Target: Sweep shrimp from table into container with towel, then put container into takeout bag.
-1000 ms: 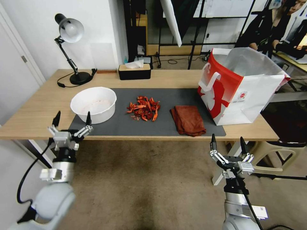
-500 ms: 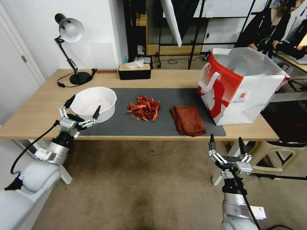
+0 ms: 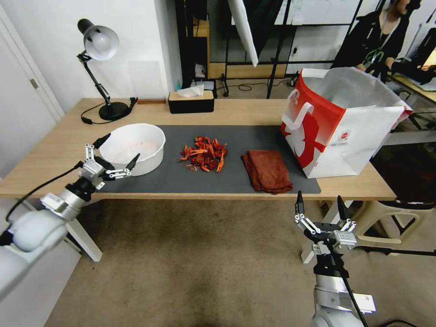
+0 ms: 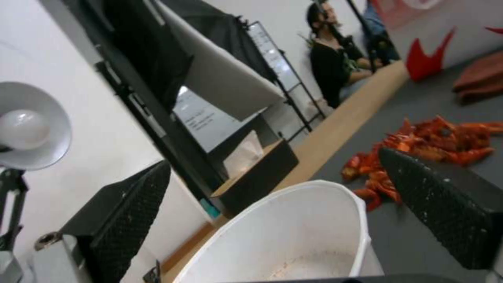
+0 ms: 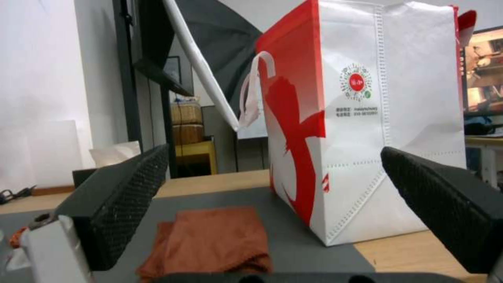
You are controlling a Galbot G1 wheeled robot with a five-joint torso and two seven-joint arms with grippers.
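The white container [image 3: 133,148] [image 4: 293,239] stands on the left end of the dark mat on the table [image 3: 54,159]. My left gripper [image 3: 121,149] is open, its two fingers above and just short of the container's near-left rim. A heap of red shrimp [image 3: 204,154] [image 4: 424,145] lies mid-mat. To its right rests the folded rust-brown towel [image 3: 267,170] [image 5: 210,239]. The red and white takeout bag [image 3: 340,122] [image 5: 361,118] stands open at the table's right end. In front of the table edge, to the right of the towel, my right gripper [image 3: 320,202] is open.
A grey desk lamp [image 3: 97,50] stands at the back left, and a black tissue box [image 3: 190,101] sits at the back centre. Bare brown carpet lies in front of the table. White table legs stand below on both sides.
My left gripper has sunk slightly and moved across toward the container's rim. The right gripper has barely shifted.
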